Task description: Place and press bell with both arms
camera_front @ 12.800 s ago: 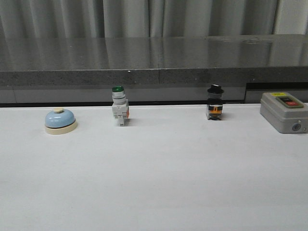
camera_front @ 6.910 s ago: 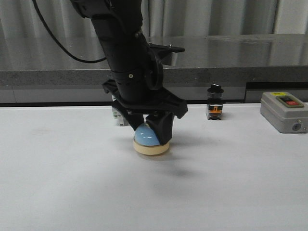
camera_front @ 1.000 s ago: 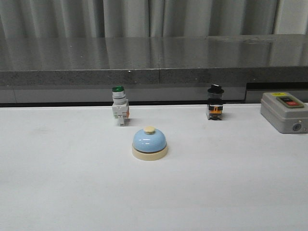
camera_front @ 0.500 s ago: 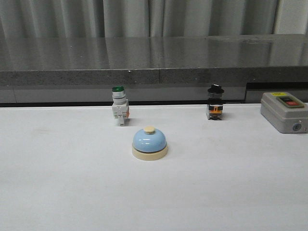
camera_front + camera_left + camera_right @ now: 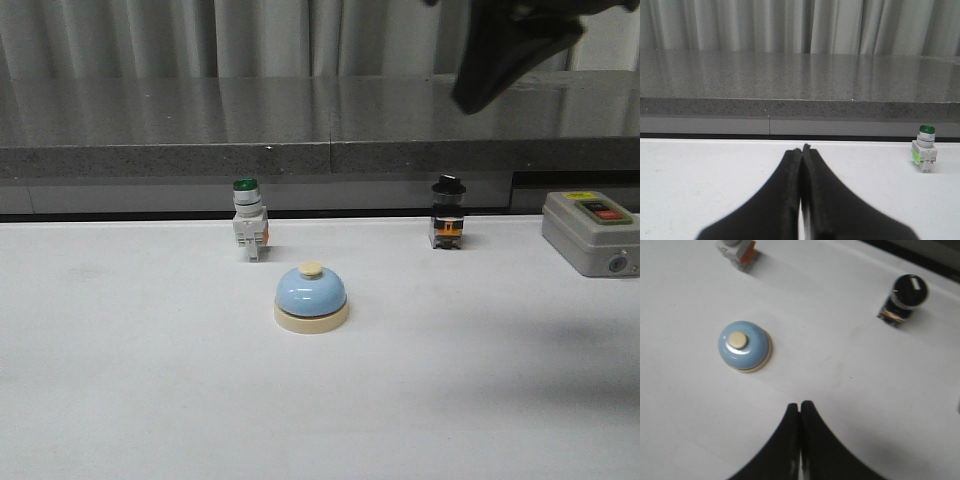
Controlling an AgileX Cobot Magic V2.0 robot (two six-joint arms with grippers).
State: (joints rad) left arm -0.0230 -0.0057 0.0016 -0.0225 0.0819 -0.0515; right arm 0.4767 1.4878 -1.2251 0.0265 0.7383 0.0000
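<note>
While the bell [image 5: 311, 297] sits free on the tabletop [image 5: 150, 400], the right hand [image 5: 799, 407], pinched shut and empty, hangs above for pressing; left hand [image 5: 801, 149] likewise closed.

white table [image 5: 150, 400] carries bell [image 5: 311, 297], two switches, grey box [image 5: 590, 232]

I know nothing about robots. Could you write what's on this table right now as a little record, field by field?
bell: the bell stands alone mid-table, nothing touching it
left gripper: left gripper high over the table, fingers shut, empty
right gripper: right gripper high above the table, shut, empty, the bell in its camera's view
behind the bell: green-capped switch and black-capped switch
far right: grey button box
surface: white table
</note>
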